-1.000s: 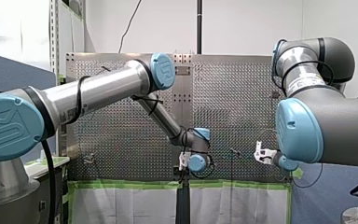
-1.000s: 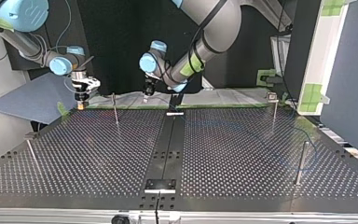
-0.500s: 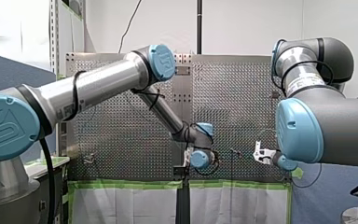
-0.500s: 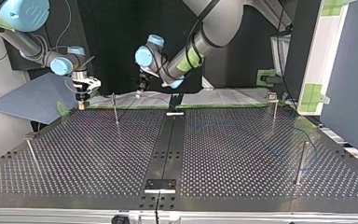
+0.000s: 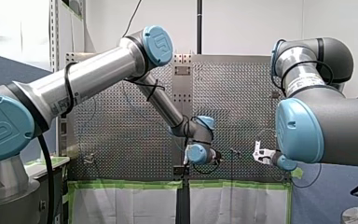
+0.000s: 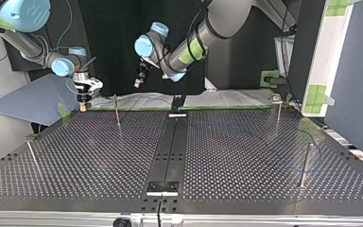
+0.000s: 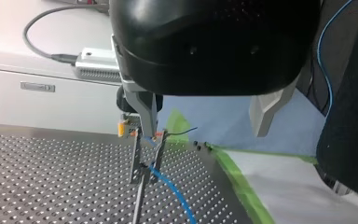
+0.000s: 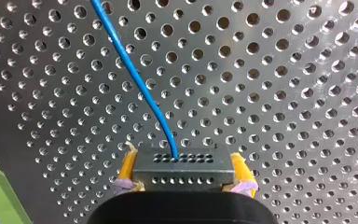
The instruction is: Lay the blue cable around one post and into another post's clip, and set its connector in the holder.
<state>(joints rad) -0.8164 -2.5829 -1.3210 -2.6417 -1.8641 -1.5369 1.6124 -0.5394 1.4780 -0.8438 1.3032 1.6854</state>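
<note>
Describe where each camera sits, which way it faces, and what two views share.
Front view: behind the arms, facing the upright perforated board; my left arm at left, my right arm at right.
Top view: above the board, facing the arms; sides crossed.
Left wrist view: on my left wrist, facing a clip post and the blue cable; left gripper open.
Right wrist view: on my right wrist, facing the board; right gripper shut on the connector.
Shared: both wrist views show the blue cable.

Blue cable [image 8: 135,79], yellow pincer pads [image 8: 127,166], black connector [image 8: 182,171], green tape [image 7: 236,182]
</note>
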